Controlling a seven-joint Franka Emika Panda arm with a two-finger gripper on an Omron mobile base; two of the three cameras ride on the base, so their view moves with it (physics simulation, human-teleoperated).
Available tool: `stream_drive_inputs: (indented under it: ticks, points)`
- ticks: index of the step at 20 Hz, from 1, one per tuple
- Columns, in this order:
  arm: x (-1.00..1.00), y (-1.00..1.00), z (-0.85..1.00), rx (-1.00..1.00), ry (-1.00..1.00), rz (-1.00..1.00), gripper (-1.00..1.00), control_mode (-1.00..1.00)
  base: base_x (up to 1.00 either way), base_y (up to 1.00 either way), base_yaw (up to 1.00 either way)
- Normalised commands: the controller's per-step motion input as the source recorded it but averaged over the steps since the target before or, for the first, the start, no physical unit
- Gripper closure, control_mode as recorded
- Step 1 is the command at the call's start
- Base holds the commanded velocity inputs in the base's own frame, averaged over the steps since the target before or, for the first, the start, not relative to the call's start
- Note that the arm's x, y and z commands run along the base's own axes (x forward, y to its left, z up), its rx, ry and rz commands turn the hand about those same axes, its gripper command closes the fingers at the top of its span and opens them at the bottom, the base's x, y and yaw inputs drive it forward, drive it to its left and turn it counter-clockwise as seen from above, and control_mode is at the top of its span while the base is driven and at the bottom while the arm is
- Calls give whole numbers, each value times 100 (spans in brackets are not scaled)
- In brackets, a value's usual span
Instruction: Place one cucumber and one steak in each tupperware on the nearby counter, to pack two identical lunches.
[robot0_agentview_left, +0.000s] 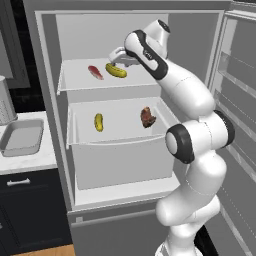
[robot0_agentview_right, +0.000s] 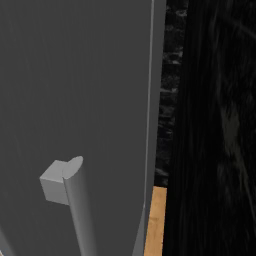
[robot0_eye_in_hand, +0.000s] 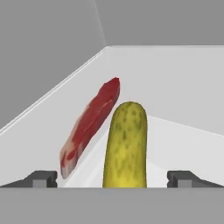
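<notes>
Inside the open fridge, a yellow-green cucumber (robot0_agentview_left: 116, 70) lies on the upper shelf beside a slim red-pink steak (robot0_agentview_left: 95, 72). My gripper (robot0_agentview_left: 118, 58) hangs just above and behind that cucumber. In the hand view the cucumber (robot0_eye_in_hand: 126, 144) stands between my open gripper's (robot0_eye_in_hand: 113, 178) fingertips, untouched, with the steak (robot0_eye_in_hand: 89, 124) to its left. Lower down, a second cucumber (robot0_agentview_left: 99, 122) and a darker brown-red steak (robot0_agentview_left: 147, 117) rest in the drawer. One grey tupperware (robot0_agentview_left: 22, 137) sits on the white counter (robot0_agentview_left: 30, 161) at the left.
The fridge's open door (robot0_agentview_left: 240, 100) stands at the right of the arm. In the right base view, the grey door (robot0_agentview_right: 75, 90) with its handle (robot0_agentview_right: 77, 210) is close by. A grey appliance (robot0_agentview_left: 5, 107) stands behind the tray. Navy cabinets (robot0_agentview_left: 25, 210) lie below the counter.
</notes>
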Motion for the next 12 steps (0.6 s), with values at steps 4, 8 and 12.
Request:
stream_drive_inputs:
  ticks: [4,8,12]
  points:
    - [0,11,0,-3,0,0,-100,-100,0,0,0]
    - [0,0,-2,0,0,0,-100,-100,0,0,0]
    - [0,0,0,0,0,0,-100,-100,0,0,0]
